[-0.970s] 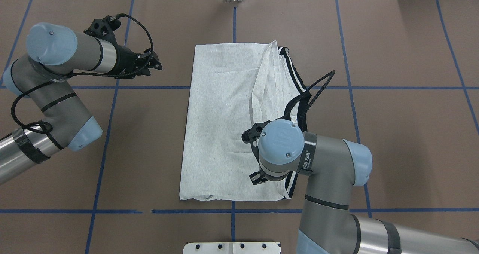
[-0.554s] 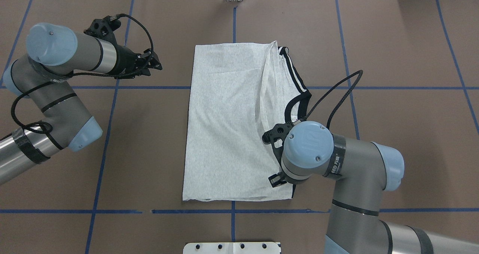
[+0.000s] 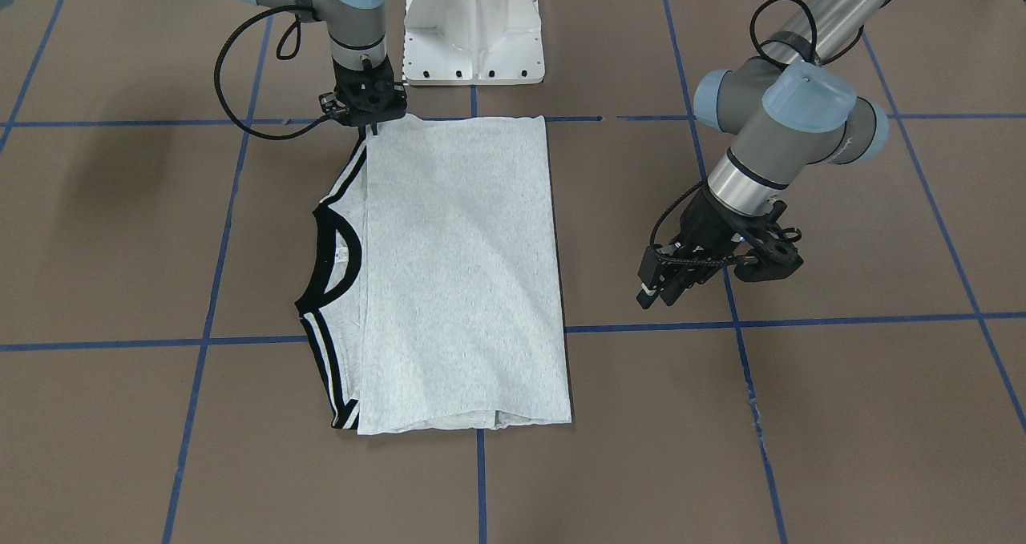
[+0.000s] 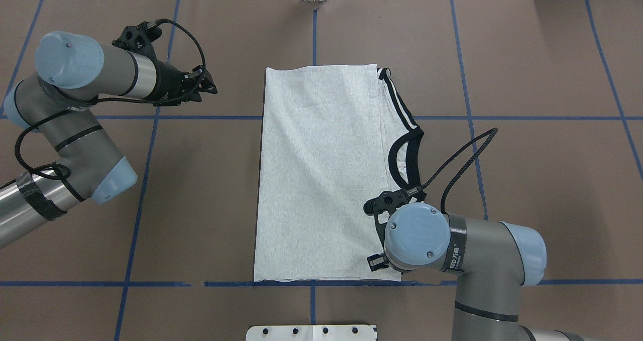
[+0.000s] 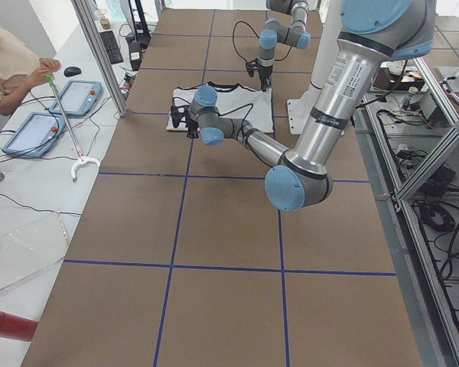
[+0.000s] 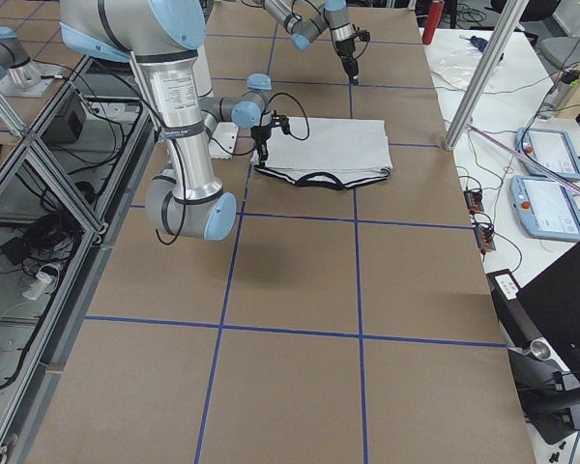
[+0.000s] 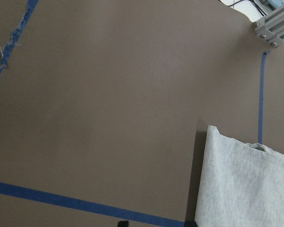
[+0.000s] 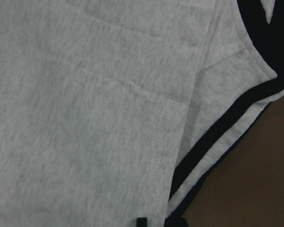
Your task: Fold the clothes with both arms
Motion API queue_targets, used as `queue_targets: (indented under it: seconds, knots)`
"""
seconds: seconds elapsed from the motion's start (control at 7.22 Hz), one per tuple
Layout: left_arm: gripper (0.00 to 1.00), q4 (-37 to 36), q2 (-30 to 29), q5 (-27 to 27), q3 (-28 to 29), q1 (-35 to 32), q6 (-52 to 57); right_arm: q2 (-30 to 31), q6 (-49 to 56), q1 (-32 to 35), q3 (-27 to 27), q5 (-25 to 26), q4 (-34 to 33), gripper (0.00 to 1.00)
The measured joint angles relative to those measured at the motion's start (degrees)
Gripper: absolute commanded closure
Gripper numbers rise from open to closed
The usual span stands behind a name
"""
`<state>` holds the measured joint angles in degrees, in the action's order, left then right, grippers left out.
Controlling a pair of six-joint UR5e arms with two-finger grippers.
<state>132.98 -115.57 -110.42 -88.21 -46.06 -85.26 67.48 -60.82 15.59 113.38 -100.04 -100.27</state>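
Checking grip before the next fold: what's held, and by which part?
Right end effector is letting go of the T-shirt at its near striped corner; left end effector holds nothing.

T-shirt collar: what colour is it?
The collar is black, on a light grey T-shirt; clearest in the exterior front-facing view.

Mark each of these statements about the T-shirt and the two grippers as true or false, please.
1. The grey T-shirt lies folded lengthwise on the table. True.
2. The left gripper touches the T-shirt. False: it hangs over bare table, apart from it.
3. The black collar shows on the right gripper's side of the shirt. True.
4. The right gripper is at the corner farthest from the white pedestal. False: it is at a corner nearest the pedestal.
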Motion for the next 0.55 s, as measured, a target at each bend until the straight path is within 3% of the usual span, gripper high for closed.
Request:
queue_targets:
  seconds: [0.28,0.55]
  knots:
    - [0.5,0.0,0.1,0.0,0.1,0.0,0.0,0.0,-2.7,1.2,1.5,-0.9,0.2,0.0]
    - [0.5,0.0,0.0,0.0,0.1,0.0,0.0,0.2,-21.6,1.2,3.1,-0.7,2.8,0.0]
